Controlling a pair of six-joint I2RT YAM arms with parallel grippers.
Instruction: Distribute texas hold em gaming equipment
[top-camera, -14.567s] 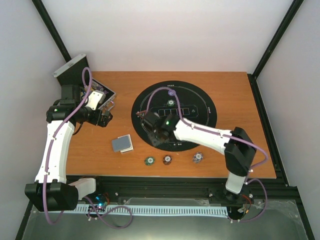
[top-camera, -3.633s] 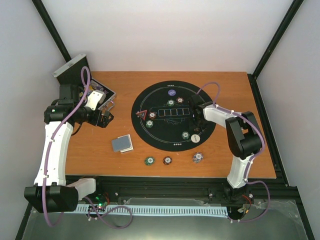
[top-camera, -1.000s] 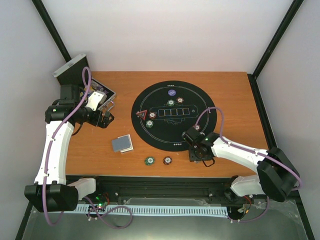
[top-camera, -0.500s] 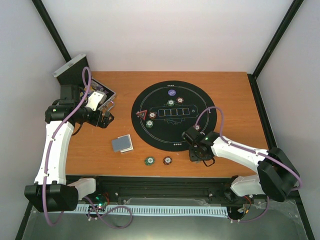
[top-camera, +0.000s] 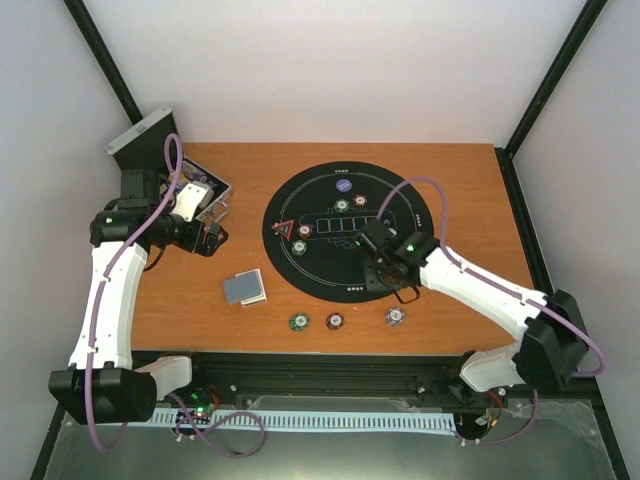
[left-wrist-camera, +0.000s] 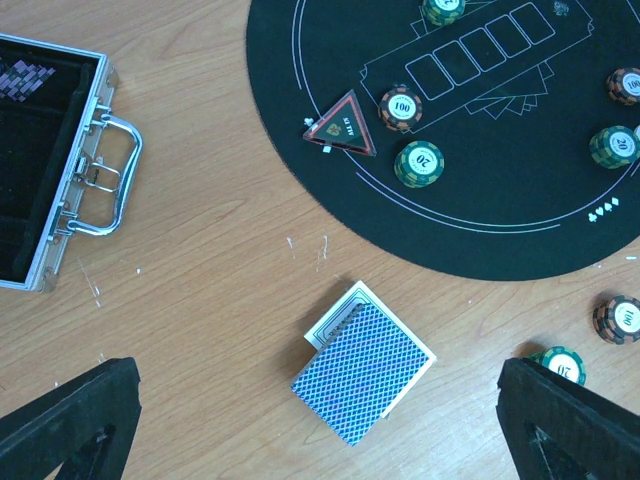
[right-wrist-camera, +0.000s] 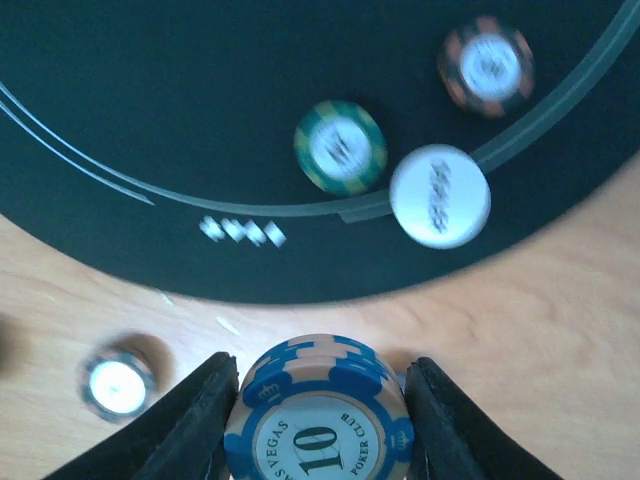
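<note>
We show the right gripper (top-camera: 388, 268) clamping a chip stack (right-wrist-camera: 318, 405) near the mat's (top-camera: 325, 272) five o'clock rim, the left gripper (top-camera: 210, 238) wide open at nine; a quick swing could shed lower chips.

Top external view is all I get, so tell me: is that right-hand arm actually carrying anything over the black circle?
Observer: Yes. Its wrist camera shows the right end effector closed on a blue-and-white chip marked 10.
Operator: Is anything hidden from me beneath that arm?
Observer: A green chip, a white disc and a brown-red chip lie near the edge of the mat.
</note>
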